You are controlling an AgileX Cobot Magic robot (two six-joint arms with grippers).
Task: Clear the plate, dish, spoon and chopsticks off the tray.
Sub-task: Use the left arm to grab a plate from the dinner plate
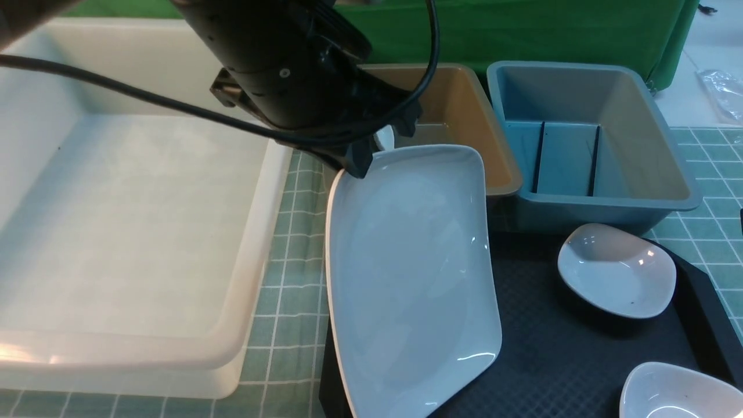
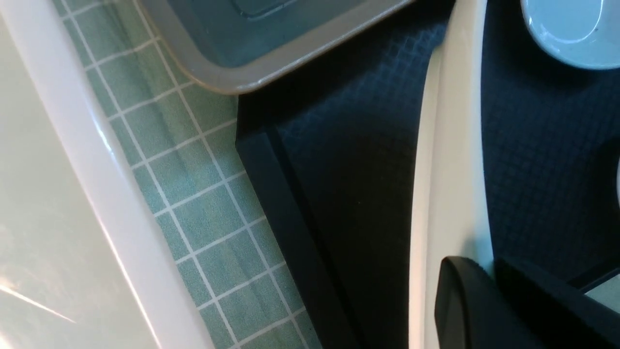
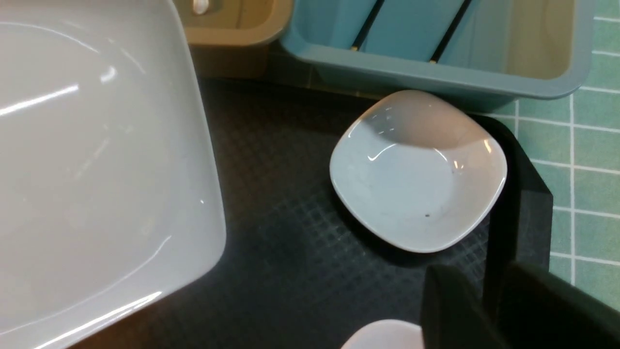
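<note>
My left claw (image 1: 355,164) is clamped on the far corner rim of the plate (image 1: 406,278). The plate slopes away beneath the claw, over the tray (image 1: 569,354), its low edge perhaps touching. It's glossy, stiff, breakable ceramic, heavy from one corner. I'd expect slip, so pinch deep.

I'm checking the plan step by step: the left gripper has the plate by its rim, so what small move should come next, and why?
Probably swing the plate leftward, toward the white bin. The left gripper is shut on the plate's far rim, and the plate hangs tilted, partly over the tray. The bin sits right beside it and looks roomy enough.
</note>
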